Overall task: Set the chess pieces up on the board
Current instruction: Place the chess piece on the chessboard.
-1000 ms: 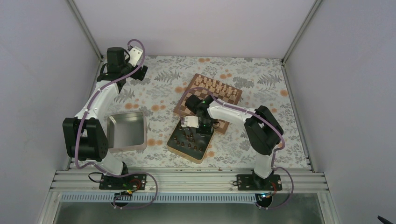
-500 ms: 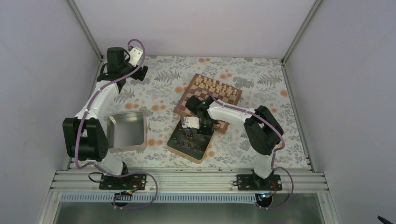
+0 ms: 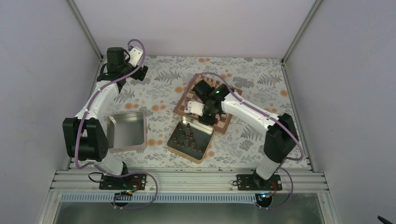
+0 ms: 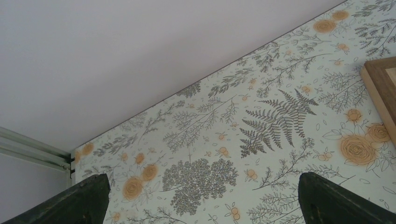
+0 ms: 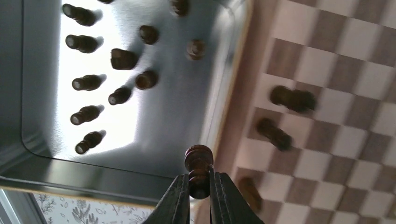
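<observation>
Seen from above, the flowered cloth [image 3: 159, 88] lies under soft, even, fairly bright light with only faint shadows, and everything but the moving right arm is sharp. The left wrist view is equally bright and crisp, though the dark fingers [image 4: 79, 203] of the left gripper [image 4: 201, 177] are near-black and slightly soft at the bottom corners. In the right wrist view white glare burns out the floor of the tin [image 5: 93, 179], the chess pieces [image 5: 86, 83] in it throw short shadows, the board [image 5: 327, 60] is smeared by blur, and the held piece [image 5: 198, 163] in the right gripper [image 5: 199, 181] looks sharpest.
</observation>
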Robot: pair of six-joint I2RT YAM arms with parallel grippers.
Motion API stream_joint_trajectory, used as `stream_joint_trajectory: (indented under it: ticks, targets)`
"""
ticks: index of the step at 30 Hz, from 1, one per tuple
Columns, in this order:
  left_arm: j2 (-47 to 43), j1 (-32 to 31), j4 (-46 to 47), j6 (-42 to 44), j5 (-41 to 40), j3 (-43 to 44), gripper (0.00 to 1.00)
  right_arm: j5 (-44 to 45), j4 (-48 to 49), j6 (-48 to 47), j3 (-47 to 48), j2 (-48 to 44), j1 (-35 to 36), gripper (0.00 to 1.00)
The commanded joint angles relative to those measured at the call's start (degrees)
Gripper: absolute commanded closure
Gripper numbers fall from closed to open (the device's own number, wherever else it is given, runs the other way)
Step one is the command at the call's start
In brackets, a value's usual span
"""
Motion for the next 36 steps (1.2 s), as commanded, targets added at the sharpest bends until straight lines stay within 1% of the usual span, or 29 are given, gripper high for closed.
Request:
stream_joint_trajectory:
  ticks: [1,5,10,18,24,36]
  targets:
    - [-1.9,0.2,0.2,-0.2,0.7,1.2,0.0,0.9,-3.0,-0.9,2.2,-4.1,-6.2,0.92]
    - [-1.9,0.2,0.4,-0.2,0.7,1.1,0.0,1.9,-3.1,-3.2,1.5,-4.9,-13.3,0.92]
    - [-1.8,0.2,0.4,-0.2,0.4,1.0,0.0,2.2,-2.0,-5.1,-0.2,-4.0,-18.7,0.91]
    - [-1.6,0.2,0.5,-0.2,0.5,1.1,0.0,0.7,0.9,-5.6,-4.3,0.1,-20.4,0.9]
    - [-1.1,0.0,0.1,-0.2,0.7,1.7,0.0,-0.6,3.1,-5.6,-7.2,1.4,-21.0,0.89]
    - [-1.0,0.0,0.1,-0.1,0.4,1.7,0.0,-1.4,5.2,-6.1,-7.6,3.9,-21.3,0.89]
